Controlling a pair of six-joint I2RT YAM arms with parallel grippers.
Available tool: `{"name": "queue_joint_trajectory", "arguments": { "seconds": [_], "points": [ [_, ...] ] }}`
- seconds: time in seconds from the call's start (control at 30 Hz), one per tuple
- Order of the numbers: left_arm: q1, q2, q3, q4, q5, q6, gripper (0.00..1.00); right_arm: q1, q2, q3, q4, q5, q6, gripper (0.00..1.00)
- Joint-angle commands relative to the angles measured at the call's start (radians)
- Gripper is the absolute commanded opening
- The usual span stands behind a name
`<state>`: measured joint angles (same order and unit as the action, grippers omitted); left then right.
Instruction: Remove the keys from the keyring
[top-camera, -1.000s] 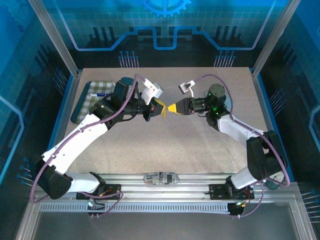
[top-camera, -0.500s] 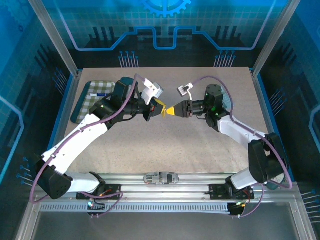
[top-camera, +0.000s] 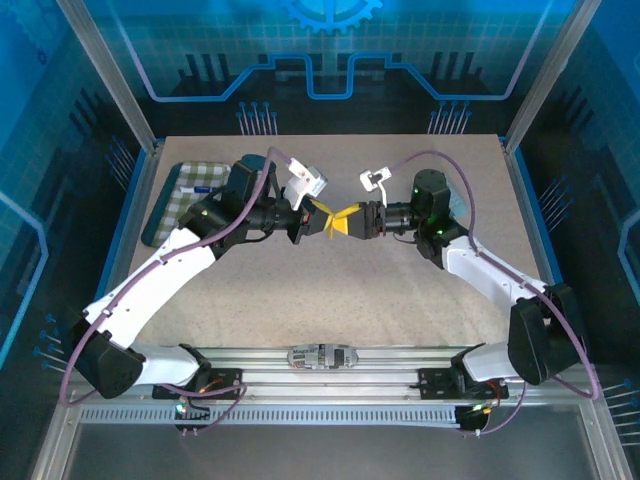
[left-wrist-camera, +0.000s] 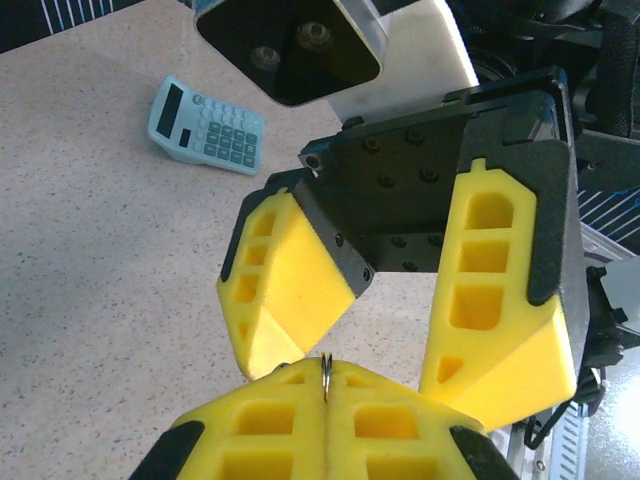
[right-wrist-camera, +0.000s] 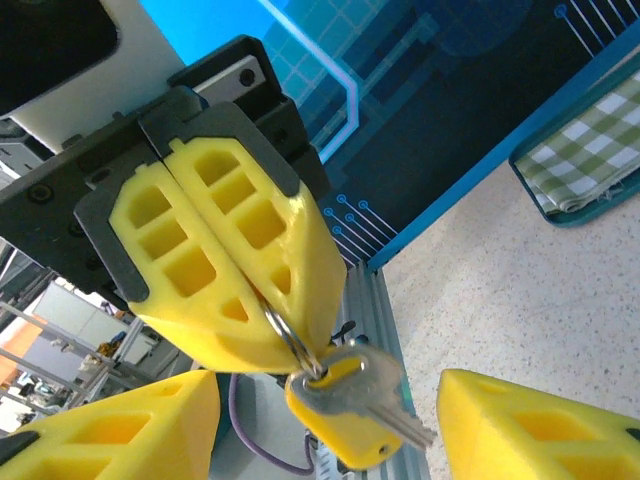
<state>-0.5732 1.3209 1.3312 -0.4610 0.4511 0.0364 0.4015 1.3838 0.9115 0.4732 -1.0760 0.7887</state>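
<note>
My left gripper (top-camera: 320, 217) is held above the table's middle and is shut on the metal ring of the keyring (right-wrist-camera: 290, 340). In the left wrist view, the ring's edge (left-wrist-camera: 326, 372) pokes out between my left gripper's (left-wrist-camera: 326, 388) closed yellow fingers. Below the ring hang a silver key (right-wrist-camera: 385, 385) and a yellow tag (right-wrist-camera: 345, 440). My right gripper (top-camera: 346, 220) faces the left one tip to tip. In the right wrist view, my right gripper (right-wrist-camera: 330, 395) is open, one finger on each side of the hanging key, touching nothing.
A grey-blue calculator (left-wrist-camera: 208, 125) lies on the speckled tabletop (top-camera: 330, 290) behind the right arm. A green checked cloth in a tray (top-camera: 185, 200) sits at the table's left edge. Blue frame walls surround the table.
The right gripper has turned a little and has opened wider. The left arm has stayed where it was.
</note>
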Motion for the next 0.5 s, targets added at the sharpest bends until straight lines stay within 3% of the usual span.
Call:
{"name": "queue_joint_trajectory", "arguments": {
  "seconds": [0.0,0.13,0.3,0.47],
  "points": [
    [0.005,-0.031,0.017,0.031,0.072,-0.035,0.0,0.015,0.001,-0.01,0.139,-0.007,0.049,0.6],
    [0.006,-0.037,0.025,0.04,0.089,-0.049,0.0,0.017,0.022,-0.025,0.302,-0.048,0.159,0.57],
    [0.027,-0.05,0.026,0.069,0.114,-0.078,0.0,0.023,0.043,-0.026,0.383,-0.084,0.223,0.52],
    [0.045,-0.057,0.024,0.072,0.11,-0.076,0.0,0.013,0.059,-0.026,0.479,-0.104,0.304,0.41]
  ]
}}
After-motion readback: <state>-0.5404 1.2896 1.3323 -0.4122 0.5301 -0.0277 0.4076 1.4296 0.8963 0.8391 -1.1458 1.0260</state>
